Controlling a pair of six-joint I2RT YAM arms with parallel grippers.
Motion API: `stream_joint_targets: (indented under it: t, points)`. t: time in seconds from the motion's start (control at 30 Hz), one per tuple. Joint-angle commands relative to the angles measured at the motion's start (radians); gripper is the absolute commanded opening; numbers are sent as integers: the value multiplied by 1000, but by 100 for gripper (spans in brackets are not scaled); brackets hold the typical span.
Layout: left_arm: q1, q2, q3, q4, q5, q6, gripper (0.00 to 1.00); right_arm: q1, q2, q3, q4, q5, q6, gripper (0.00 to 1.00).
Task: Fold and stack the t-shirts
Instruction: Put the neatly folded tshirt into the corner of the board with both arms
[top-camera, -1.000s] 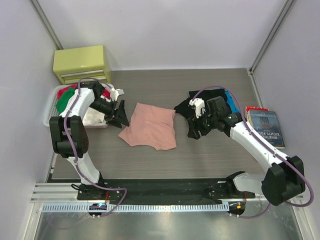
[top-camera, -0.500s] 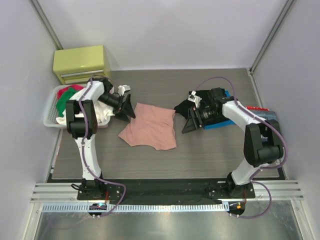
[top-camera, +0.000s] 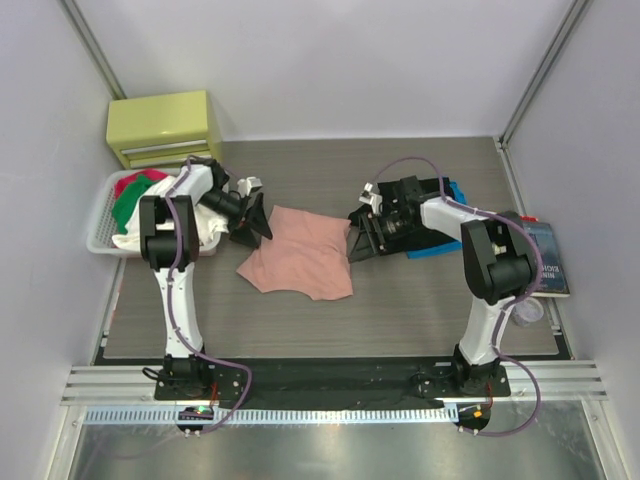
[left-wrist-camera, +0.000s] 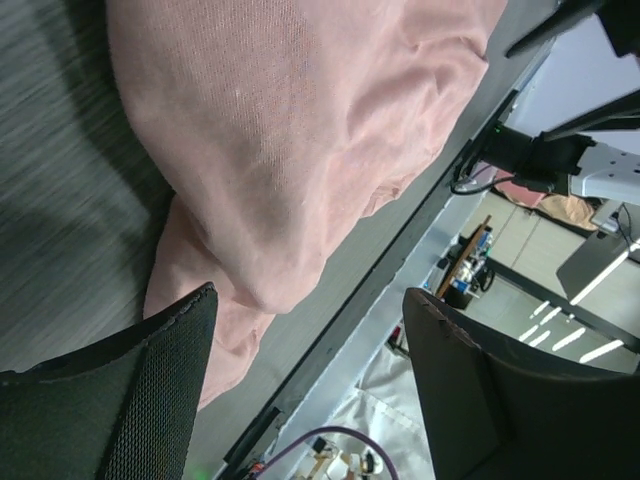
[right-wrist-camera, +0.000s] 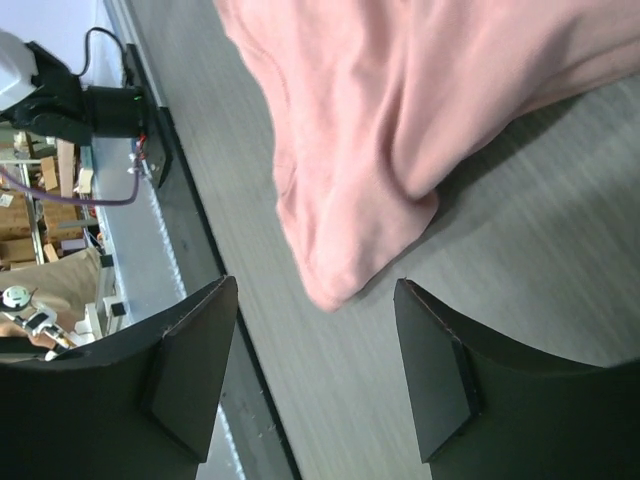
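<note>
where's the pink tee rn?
Top view: the salmon-pink t-shirt lies crumpled mid-table, between the left gripper and the right gripper, both open, neither holding it.

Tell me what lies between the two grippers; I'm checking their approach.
The salmon-pink t-shirt, loosely folded, fills the stretch between the left gripper and the right gripper, both open. The top external view shows it.

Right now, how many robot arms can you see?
2. The left white-and-black robot arm reaches to the left edge of the salmon-pink cloth t-shirt; the right arm reaches to its right edge. None look hidden.
</note>
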Motion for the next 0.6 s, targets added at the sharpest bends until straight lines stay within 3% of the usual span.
stream_joint_targets:
  t: [0.0, 0.57]
  points:
    - [43, 43, 55, 18, 7, -26, 76, 36, 83, 55, 107, 37, 46, 70]
    - [43, 198, 150, -60, 73, 34, 77, 53, 263, 167, 207, 43, 135, 74]
